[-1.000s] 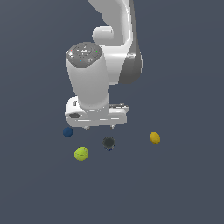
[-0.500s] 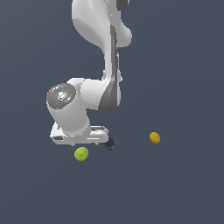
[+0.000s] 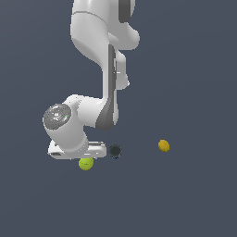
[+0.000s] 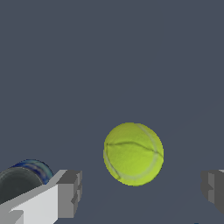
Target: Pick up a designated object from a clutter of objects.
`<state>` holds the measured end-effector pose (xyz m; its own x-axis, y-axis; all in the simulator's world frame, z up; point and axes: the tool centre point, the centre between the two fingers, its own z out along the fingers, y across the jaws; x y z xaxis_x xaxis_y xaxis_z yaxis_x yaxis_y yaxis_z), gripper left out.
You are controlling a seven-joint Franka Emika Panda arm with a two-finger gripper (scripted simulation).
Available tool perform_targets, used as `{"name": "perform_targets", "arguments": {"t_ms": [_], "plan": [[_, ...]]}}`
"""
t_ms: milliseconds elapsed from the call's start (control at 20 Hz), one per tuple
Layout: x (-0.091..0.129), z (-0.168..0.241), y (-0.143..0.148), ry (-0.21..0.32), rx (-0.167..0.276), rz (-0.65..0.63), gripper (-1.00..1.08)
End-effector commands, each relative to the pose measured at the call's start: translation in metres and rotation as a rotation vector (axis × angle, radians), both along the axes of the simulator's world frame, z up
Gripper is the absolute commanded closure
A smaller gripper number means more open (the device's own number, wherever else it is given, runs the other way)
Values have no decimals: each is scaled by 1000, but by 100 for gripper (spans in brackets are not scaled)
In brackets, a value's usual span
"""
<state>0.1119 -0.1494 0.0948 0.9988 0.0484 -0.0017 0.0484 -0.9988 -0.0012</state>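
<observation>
Gripper (image 4: pixel 142 192) spread wide, nothing between the fingers (image 4: pixel 69 193); both pads visible in the wrist view with a clear gap on each side of the tennis ball (image 4: pixel 133 153). Ball lies on the floor (image 3: pixel 194 194), untouched, closer to one finger than the other, thin curved seam facing the camera.

Exterior view: arm (image 3: pixel 99 69) bent low, hand just above the ball (image 3: pixel 85 163), which peeks out under the hand's lower edge. Dark round item (image 3: pixel 115 151) just beside the hand, at about 2 o'clock from the ball. Orange oval (image 3: pixel 163 146) well apart, at about 3 o'clock from the dark item.

Wrist view: dark round item (image 4: pixel 17 183) sits behind one finger, blue rim showing, partly hidden
</observation>
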Motion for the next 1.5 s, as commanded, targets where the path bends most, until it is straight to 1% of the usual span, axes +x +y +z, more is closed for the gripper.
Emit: {"name": "perform_targets", "arguments": {"t_ms": [0, 250, 700, 1000, 1050, 1450], "plan": [[1, -3, -3, -2, -1, 1, -92], [0, -6, -2, 0, -1, 0, -92], [0, -47, -2, -1, -1, 1, -92], [1, -54, -3, -1, -1, 1, -92], [1, -54, -3, -1, -1, 1, 108], [1, -54, -3, -1, -1, 1, 108]]}}
